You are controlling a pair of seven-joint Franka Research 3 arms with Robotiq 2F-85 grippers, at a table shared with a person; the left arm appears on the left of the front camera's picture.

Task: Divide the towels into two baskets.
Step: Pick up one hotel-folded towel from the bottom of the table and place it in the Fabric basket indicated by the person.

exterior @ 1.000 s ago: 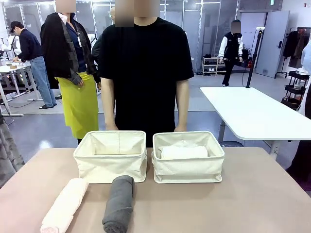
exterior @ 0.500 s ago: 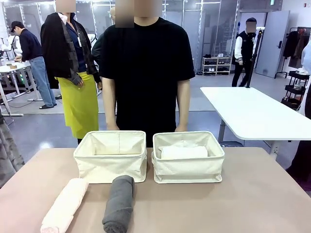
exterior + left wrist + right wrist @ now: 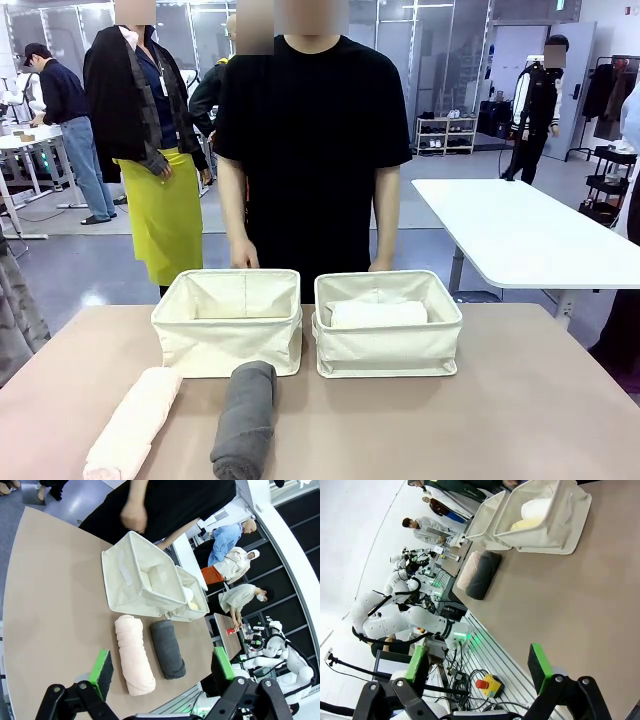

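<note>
Two cream baskets stand side by side at the table's far side: the left basket [image 3: 226, 335] [image 3: 131, 575] looks empty, the right basket [image 3: 388, 350] [image 3: 560, 527] holds a white towel [image 3: 378, 314] [image 3: 539, 507] with a pale yellow towel [image 3: 526, 525] beside it. On the table in front of the left basket lie a pink towel [image 3: 135, 420] [image 3: 134, 655] and a dark grey towel [image 3: 245, 418] [image 3: 167, 647], side by side. My left gripper [image 3: 162, 666] hangs open high above the near edge, nothing between its pads. My right gripper [image 3: 477, 665] is open too, off the table's side.
A person in black stands right behind the baskets, one hand [image 3: 243, 255] at the left basket's back rim. A white table [image 3: 520, 235] stands beyond on the right. A yellow box with a red button [image 3: 485, 684] sits below the table edge.
The person has shifted slightly, a hand still at the left basket's back rim. Towels, baskets and the left gripper have not moved; the right gripper has shifted and turned slightly.
</note>
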